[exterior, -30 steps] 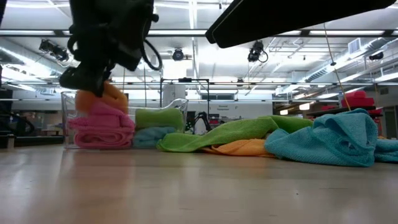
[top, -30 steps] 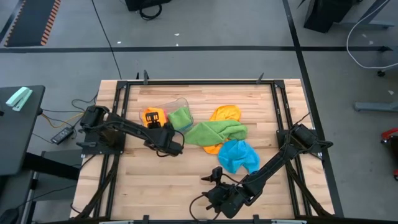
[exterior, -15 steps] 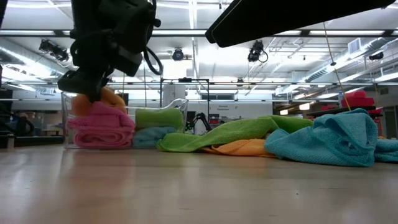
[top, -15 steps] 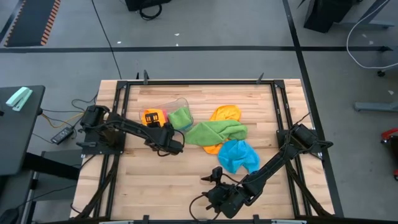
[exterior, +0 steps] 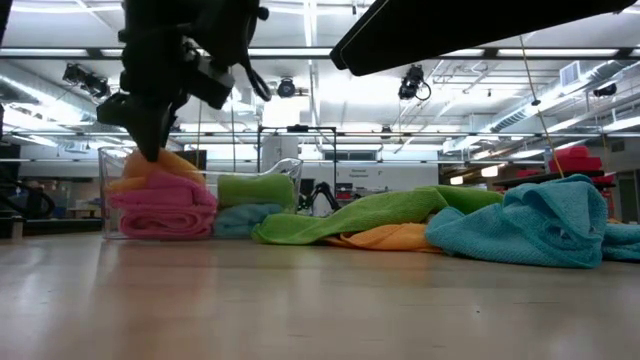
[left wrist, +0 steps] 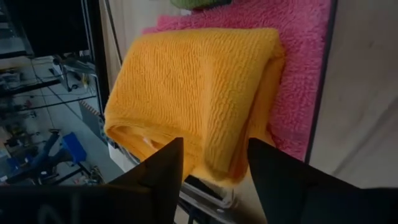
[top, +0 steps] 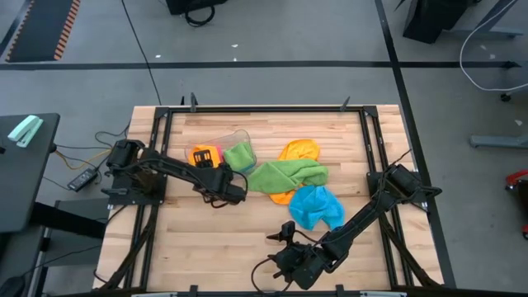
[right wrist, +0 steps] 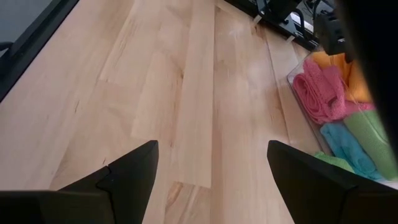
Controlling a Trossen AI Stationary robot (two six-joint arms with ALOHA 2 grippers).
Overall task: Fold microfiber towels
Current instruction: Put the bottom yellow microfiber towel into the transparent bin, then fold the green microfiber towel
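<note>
A folded orange towel (left wrist: 193,93) lies on a folded pink towel (left wrist: 305,68) inside the clear tub (exterior: 108,190) at the far left. Folded green (exterior: 255,190) and blue (exterior: 240,220) towels sit beside them. My left gripper (left wrist: 214,155) stands open just above the orange towel's near edge, slanting down; its fingertips (exterior: 148,150) hover over the stack. Loose green (top: 289,175), orange (top: 299,150) and blue (top: 318,206) towels lie crumpled mid-table. My right gripper (top: 282,235) waits open near the front edge.
The tub's clear walls (top: 235,134) surround the folded stack. The loose pile fills the table's middle right. Bare wood (right wrist: 186,93) stretches between my right gripper and the tub. A black frame (top: 264,108) runs along the table's edges.
My left gripper has opened and let go of the folded orange towel, then moved slightly sideways. The towel, bunched up under the fingers before, has settled flatter onto the pink towel in the tub.
</note>
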